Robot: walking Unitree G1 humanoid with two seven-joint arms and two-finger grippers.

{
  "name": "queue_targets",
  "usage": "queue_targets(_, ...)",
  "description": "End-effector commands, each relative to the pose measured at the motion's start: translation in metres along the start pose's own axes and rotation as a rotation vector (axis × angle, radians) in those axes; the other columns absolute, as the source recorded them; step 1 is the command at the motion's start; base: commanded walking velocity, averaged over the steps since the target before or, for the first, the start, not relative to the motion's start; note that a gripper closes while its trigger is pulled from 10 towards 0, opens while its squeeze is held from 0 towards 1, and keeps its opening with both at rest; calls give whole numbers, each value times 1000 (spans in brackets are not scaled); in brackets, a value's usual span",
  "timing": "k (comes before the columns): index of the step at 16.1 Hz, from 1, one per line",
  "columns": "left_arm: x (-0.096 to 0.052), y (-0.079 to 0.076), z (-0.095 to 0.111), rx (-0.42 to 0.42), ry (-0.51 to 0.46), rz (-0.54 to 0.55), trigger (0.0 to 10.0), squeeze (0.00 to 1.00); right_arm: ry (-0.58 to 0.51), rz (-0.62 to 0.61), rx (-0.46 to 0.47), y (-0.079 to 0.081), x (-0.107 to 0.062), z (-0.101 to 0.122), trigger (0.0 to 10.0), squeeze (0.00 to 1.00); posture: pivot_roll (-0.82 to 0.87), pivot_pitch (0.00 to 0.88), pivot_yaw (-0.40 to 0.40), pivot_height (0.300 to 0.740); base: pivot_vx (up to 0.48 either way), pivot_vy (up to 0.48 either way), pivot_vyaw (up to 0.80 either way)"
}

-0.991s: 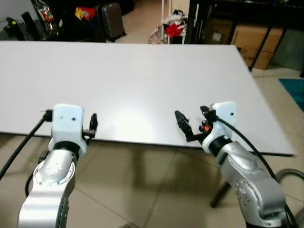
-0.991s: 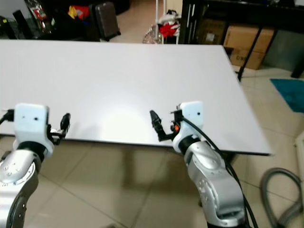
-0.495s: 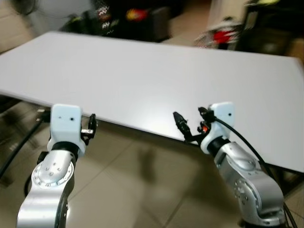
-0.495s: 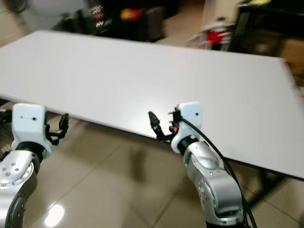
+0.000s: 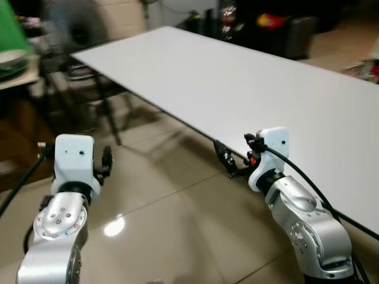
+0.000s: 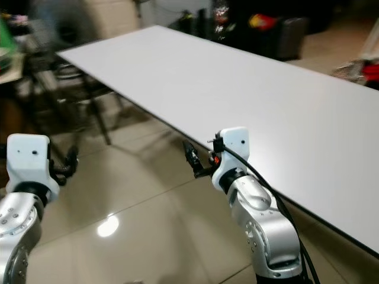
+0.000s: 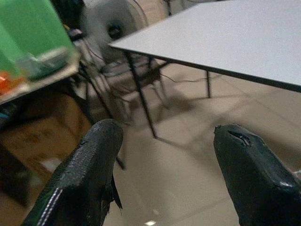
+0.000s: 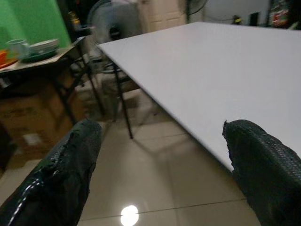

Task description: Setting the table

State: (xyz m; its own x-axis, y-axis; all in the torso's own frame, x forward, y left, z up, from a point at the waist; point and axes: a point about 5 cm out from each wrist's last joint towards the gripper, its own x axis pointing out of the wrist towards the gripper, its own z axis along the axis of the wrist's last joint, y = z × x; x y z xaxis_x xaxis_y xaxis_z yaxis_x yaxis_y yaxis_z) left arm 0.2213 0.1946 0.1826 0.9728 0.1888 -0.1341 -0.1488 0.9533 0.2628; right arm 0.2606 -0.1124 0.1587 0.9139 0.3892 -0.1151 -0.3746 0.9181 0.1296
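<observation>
A large bare white table [image 5: 249, 77] runs from the upper middle to the right of the head views. My right gripper [image 5: 224, 157] hangs open at its near edge, over the tiled floor, with nothing between its fingers [image 8: 61, 165]. Further left, away from the table, my left gripper [image 5: 106, 160] is also open and empty, fingers [image 7: 89, 165] spread above the floor. On a small side table [image 8: 44, 59] at the far left stand stacked bowls [image 8: 40, 47] and a cup [image 8: 16, 47] before a green backdrop.
A standing fan [image 5: 74, 23] and a dark folding chair [image 5: 89, 83] sit between the side table and the white table's corner. Cardboard boxes [image 8: 28, 117] lie under the side table. Glossy tiled floor [image 5: 154, 201] lies open in front of me.
The whole view has swung to the left: the white table has slid to the right, and the fan, chair and side table have come into sight. Both arms keep the same pose.
</observation>
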Motion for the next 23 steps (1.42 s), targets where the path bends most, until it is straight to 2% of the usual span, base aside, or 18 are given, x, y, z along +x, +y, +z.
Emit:
queue_targets(1,0,3,1,25,-3,18,10000,0,-18,35,4,7,4,5,10000,0,-82,8,25,740,0,-480,800)
queue_targets(5,-2,2,2,-25,-11,21,10000,0,-18,39,7,8,6,5,10000,0,-76,8,19,740,0,0,800)
queue_targets(8,-2,3,-1,-52,6,26,10000,0,-18,18,51,8,6,3,10000,0,-78,5,26,740,0,0,0)
queue_targets(10,1,2,3,-38,-33,3,10000,0,-10,-71,53,2,6,1,10000,0,-82,1,33,740,0,0,0)
queue_targets(12,2,-1,10,-71,-90,-26,10000,0,-59,-206,46,-10,2,2,10000,0,-88,0,41,740,0,0,0)
queue_targets(14,1,-4,13,-88,-136,-60,10000,0,-79,-247,-5,-16,-1,3,10000,0,-93,0,45,740,287,0,0)
queue_targets(15,0,-4,13,-76,-151,-63,10000,0,-69,-245,-52,-17,0,0,10000,0,-95,0,45,740,345,0,0)
queue_targets(18,-2,-3,9,-78,-159,-56,10000,0,-100,-148,-65,-11,1,3,10000,0,-87,0,28,740,353,0,0)
queue_targets(21,-7,-1,4,-83,-160,-38,10000,0,-110,-102,-36,-4,4,3,10000,0,-70,0,10,740,363,0,800)
queue_targets(23,-10,0,1,-88,-156,-33,10000,0,-109,-80,10,-1,6,2,10000,0,-62,0,5,740,360,0,0)
